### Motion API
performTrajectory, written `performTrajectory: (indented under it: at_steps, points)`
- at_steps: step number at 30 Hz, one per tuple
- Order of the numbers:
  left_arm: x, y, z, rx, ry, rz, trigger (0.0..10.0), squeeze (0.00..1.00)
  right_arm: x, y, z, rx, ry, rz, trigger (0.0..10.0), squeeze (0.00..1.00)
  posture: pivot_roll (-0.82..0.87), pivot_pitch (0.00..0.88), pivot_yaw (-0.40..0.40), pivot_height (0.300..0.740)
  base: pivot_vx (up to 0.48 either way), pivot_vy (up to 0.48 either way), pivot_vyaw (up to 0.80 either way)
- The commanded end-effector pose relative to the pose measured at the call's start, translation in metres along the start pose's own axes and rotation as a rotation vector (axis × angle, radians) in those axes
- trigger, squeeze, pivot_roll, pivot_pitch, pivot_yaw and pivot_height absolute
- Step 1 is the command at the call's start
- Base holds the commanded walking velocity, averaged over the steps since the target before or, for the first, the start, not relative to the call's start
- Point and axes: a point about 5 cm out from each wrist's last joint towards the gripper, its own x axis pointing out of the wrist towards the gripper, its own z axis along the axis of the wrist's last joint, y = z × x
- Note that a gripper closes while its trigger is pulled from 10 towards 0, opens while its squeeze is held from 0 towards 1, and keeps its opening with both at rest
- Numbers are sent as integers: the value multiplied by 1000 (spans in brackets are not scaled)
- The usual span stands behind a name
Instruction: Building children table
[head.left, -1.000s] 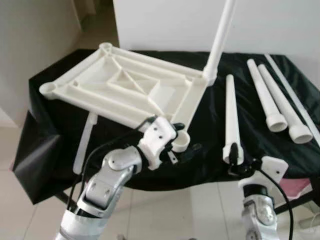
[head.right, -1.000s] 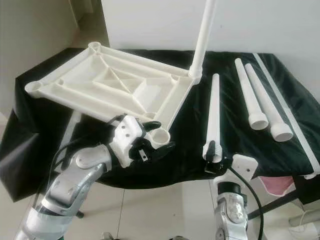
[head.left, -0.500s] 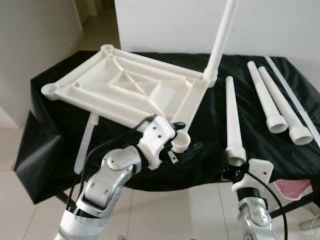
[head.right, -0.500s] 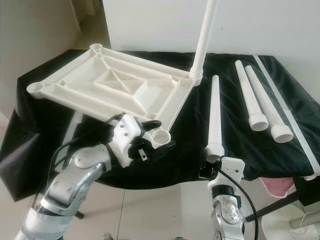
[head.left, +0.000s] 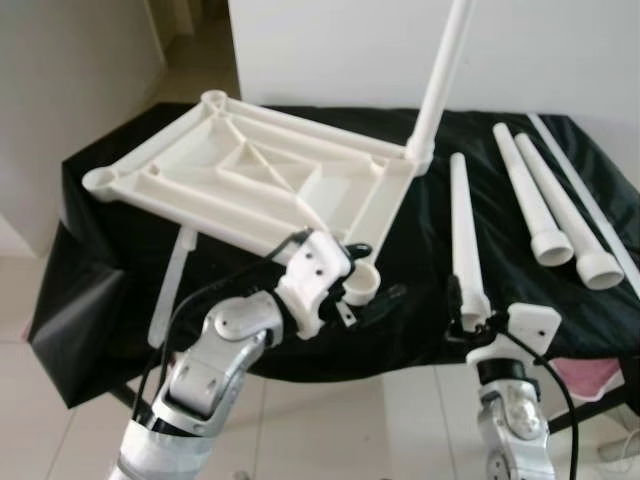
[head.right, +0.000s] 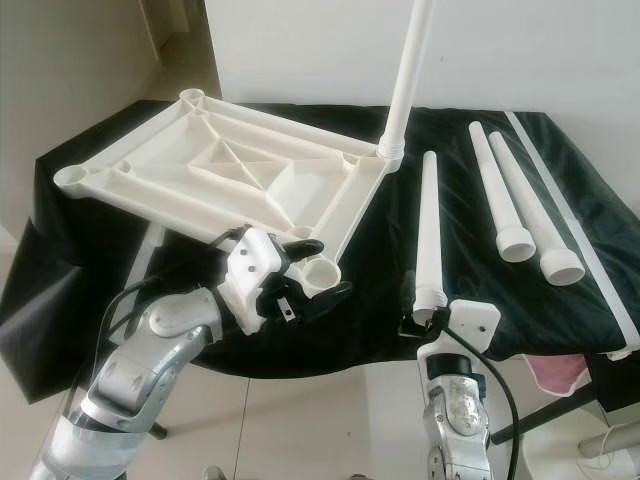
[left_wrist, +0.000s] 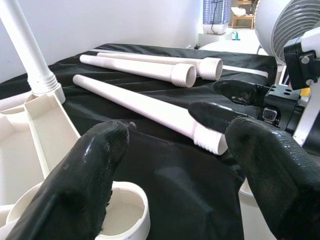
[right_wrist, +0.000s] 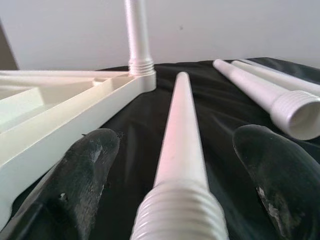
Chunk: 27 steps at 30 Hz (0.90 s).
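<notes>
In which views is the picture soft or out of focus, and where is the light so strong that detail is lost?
Left eye view: soft overall, and the upright leg nearly melts into the bright wall. Right wrist view: the leg's threaded end between the black fingers is blurred, being too close. Left wrist view: the near fingers are soft, while the legs on the black cloth are sharper.

The upturned tabletop (head.left: 255, 185) lies on the left part of the cloth-covered table (head.left: 110, 250), with one leg (head.left: 440, 80) standing upright in its far right corner socket and the left gripper (head.left: 365, 295) at its near right corner socket (head.left: 360, 283). To its right a loose leg (head.left: 462, 235) lies on the cloth pointing away, its threaded near end between the spread fingers of the right gripper (head.right: 425, 312) at the table's front edge. Further right two more legs (head.left: 545, 205) lie side by side, and a thin strip (head.left: 590, 205) lies beyond them near the right edge.
</notes>
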Motion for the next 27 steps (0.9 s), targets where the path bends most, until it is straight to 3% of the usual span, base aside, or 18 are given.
performTrajectory:
  at_steps: [1, 13, 27]
  points:
    - [-1, -1, 3, 2, -14, -3, 10000, 0, 0, -5, 1, 3, 3, -34, 10000, 0, -34, 38, -24, 740, 0, 0, 0]
    - [0, 0, 4, 9, -12, 10, 10000, 0, -7, -18, -13, -16, 105, -120, 10000, 0, -37, 48, -29, 740, 0, 0, 0]
    - [0, 2, 6, 5, -18, 24, 10000, 0, -10, -12, -23, -1, 174, -84, 10000, 0, -33, 61, -32, 740, 0, 0, 0]
